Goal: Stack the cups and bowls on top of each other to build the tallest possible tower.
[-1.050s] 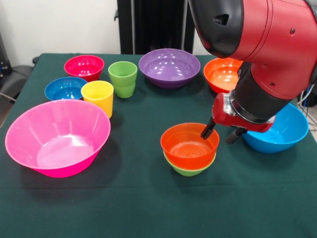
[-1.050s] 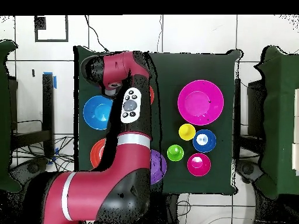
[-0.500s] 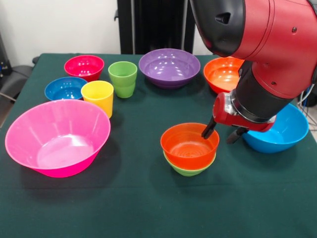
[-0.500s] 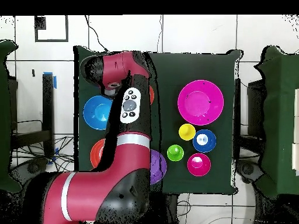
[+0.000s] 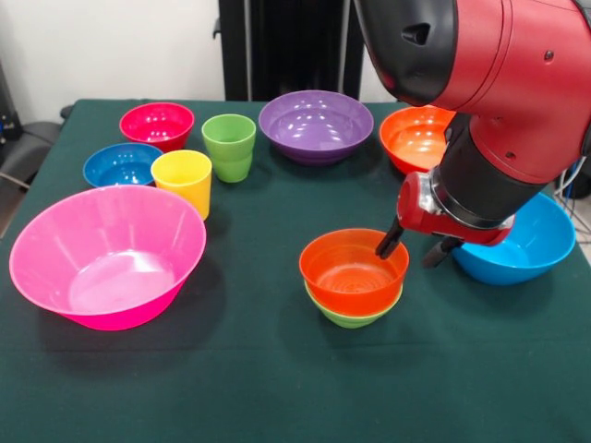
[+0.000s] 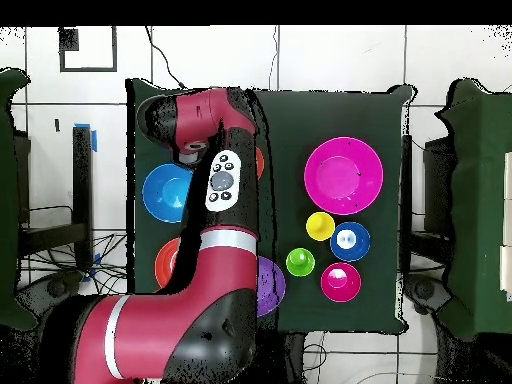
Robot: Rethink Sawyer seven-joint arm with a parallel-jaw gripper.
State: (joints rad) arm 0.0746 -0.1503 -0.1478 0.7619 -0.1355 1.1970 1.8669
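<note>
Nothing has changed over the last second: the gripper (image 5: 413,247) stays at the same spot, and no bowl has moved. I see one finger (image 5: 389,240) inside the rim of the orange-red bowl (image 5: 354,269) and the other finger outside it, toward the light blue bowl (image 5: 522,242). The fingers stand apart with the rim between them; I judge they are released and not yet clenched on it, but the contact is hard to see.

The orange-red bowl sits nested in the small green bowl (image 5: 355,317) on the tabletop (image 5: 259,369). This small pile is just beside the light blue bowl, not in it. The yellow cup (image 5: 184,180), green cup (image 5: 229,146), pink bowl (image 5: 106,254), purple bowl (image 5: 316,124), orange bowl (image 5: 416,137), red bowl (image 5: 157,125) and dark blue bowl (image 5: 121,164) stand single, untouched.

For the task this pause means the tower is only two bowls high. I think the next step is to close on the rim and lift.
</note>
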